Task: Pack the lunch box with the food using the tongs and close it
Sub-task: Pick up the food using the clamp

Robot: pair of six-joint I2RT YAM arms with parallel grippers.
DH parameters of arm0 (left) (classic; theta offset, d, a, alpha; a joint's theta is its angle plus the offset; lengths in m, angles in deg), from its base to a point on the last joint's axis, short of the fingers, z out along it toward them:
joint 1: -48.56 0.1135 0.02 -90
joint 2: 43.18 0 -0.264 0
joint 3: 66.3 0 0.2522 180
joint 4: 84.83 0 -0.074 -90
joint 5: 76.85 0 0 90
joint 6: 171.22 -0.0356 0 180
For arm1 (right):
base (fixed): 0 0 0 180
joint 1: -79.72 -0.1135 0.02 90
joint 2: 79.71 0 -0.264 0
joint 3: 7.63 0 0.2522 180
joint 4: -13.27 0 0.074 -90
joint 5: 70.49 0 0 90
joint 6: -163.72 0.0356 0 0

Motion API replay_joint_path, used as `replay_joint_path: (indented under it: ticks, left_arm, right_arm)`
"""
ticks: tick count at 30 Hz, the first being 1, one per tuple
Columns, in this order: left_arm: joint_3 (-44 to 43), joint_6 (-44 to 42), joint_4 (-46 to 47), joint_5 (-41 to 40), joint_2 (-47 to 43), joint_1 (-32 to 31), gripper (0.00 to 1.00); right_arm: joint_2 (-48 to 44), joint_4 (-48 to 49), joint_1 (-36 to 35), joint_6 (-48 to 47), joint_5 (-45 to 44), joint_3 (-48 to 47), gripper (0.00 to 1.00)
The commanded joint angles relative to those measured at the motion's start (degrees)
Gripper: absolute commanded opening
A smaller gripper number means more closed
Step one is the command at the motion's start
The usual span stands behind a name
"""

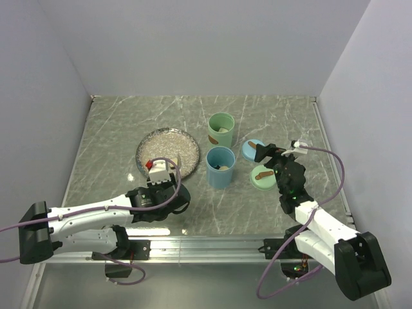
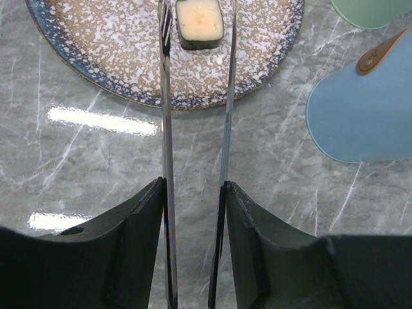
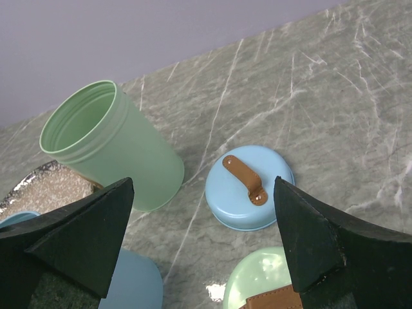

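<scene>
**Left wrist view.** The left gripper point(image 2: 196, 193) has its two dark fingers point(image 2: 138, 244) pressed on the outside of the tongs point(image 2: 166, 129), one finger on each arm. The tongs are squeezed only part way. Their two thin silver arms run side by side with a gap between them. The tips reach over the speckled plate point(image 2: 96, 51). A square food piece point(image 2: 199, 22), pale on top with a dark rim, lies on the plate right between the tips. The tips are very close on both sides of it, but I cannot tell if they touch it. The blue tub point(image 2: 360, 122) stands to the right on the grey table point(image 2: 84, 167).

**Top view.** The green tub point(image 1: 212, 135) stands behind the blue tub. Both are open and just to the right of the plate. A pale bit point(image 1: 223, 129) shows inside the green tub. The blue lid point(image 1: 248, 147) and the green lid point(image 1: 257, 181) lie flat further right. The right gripper point(image 1: 273, 153) hangs over them.

**Right wrist view.** The right gripper's fingers stand wide apart with nothing between them. Under them lie the two lids, each with a brown handle point(image 3: 244, 179). The green tub stands upright nearby.
</scene>
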Motion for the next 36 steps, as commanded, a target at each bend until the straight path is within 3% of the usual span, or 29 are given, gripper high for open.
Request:
replay_joint_path:
  ticks: [1,13,19,27,32,36]
  left_arm:
    - [-0.1,-0.3,2.2,-0.1,-0.3,-0.5,0.48]
    - [-1.0,1.0,0.3,1.4,4.2,-0.6,0.46]
    - [-1.2,0.0,0.9,0.4,3.5,-0.5,0.29]
    - [-3.0,-0.1,-1.3,-3.2,1.4,-0.6,0.27]
    - [-3.0,-4.0,1.4,-4.8,-1.2,0.8,0.27]
    - [-1.3,-13.6,10.1,-0.8,-3.5,4.8,0.27]
  right_arm:
    - [-1.3,0.9,-0.4,-0.1,-0.3,0.4,0.96]
    - [-3.0,0.2,-0.3,-0.1,-0.6,0.9,0.96]
    - [-3.7,-0.1,-0.4,-0.1,-0.9,1.3,0.96]
    - [-3.3,-0.1,-0.4,0.0,-0.7,1.0,0.95]
    - [-2.4,0.2,-0.4,0.0,-0.7,0.7,0.95]
    - [-1.9,0.5,-0.3,0.0,-0.6,0.5,0.95]
